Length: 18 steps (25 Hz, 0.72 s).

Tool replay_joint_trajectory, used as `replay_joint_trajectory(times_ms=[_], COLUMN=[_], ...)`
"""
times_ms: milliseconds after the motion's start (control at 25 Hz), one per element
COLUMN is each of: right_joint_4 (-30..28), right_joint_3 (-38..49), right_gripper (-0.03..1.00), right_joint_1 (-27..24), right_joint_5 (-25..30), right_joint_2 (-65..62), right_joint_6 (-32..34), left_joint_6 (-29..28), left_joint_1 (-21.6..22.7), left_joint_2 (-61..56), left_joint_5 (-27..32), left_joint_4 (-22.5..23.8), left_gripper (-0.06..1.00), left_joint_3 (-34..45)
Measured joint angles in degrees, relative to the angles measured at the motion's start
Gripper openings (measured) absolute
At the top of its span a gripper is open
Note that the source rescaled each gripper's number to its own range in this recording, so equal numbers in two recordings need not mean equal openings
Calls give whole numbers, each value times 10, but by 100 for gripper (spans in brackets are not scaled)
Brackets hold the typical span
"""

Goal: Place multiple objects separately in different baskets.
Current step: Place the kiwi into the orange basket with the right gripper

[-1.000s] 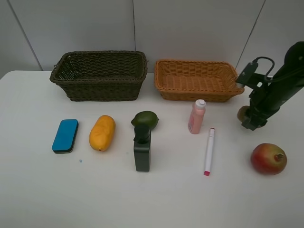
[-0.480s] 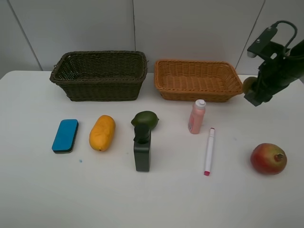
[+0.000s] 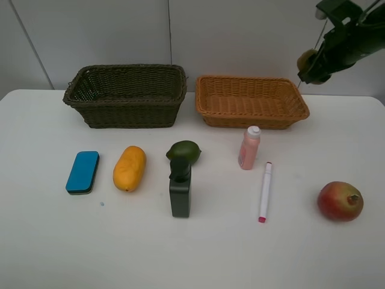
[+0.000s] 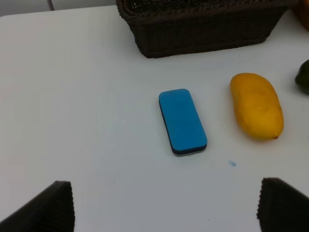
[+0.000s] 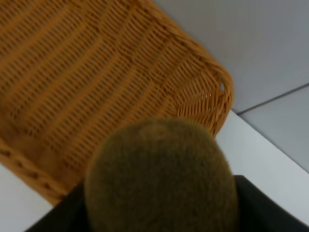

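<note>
Transport is under way: the right end effector (image 3: 311, 67) is clamped on the fuzzy brown kiwi (image 3: 306, 59), aloft near the shallow orange-tan wicker basket (image 3: 252, 122). Next (a judgement), centre it over the basket, lower and release. The left end effector (image 4: 164, 208) stands apart.

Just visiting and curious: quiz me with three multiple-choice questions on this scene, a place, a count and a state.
1. The blue eraser lies: A) beside the mango B) beside the pomegranate C) inside a basket.
2. Baskets on the table: A) one B) two C) three.
3. The right tool: A) hangs empty B) grips the kiwi C) grips the marker.
Answers: 1 A, the mango is its neighbour; 2 B, one dark basket, one orange basket; 3 B, the kiwi sits in its grip.
</note>
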Motion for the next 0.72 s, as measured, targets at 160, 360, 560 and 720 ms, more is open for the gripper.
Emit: replay_joint_trajectory(times_ms=[160, 360, 560, 720], right_joint_4=[49, 64, 76, 82], right_joint_3=[-54, -113, -155, -168], right_gripper=[58, 58, 58, 58], right_joint_1=[5, 34, 47, 46], right_joint_5=[-4, -11, -20, -44], right_joint_2=[52, 123, 195, 237], right_joint_6=[0, 0, 0, 0], left_joint_6=[0, 0, 0, 0], left_joint_1=[0, 0, 0, 0], left_joint_2=[0, 0, 0, 0], left_joint_5=[0, 0, 0, 0], left_joint_4=[0, 0, 0, 0], left_gripper=[100, 100, 100, 100], left_joint_3=[0, 0, 0, 0])
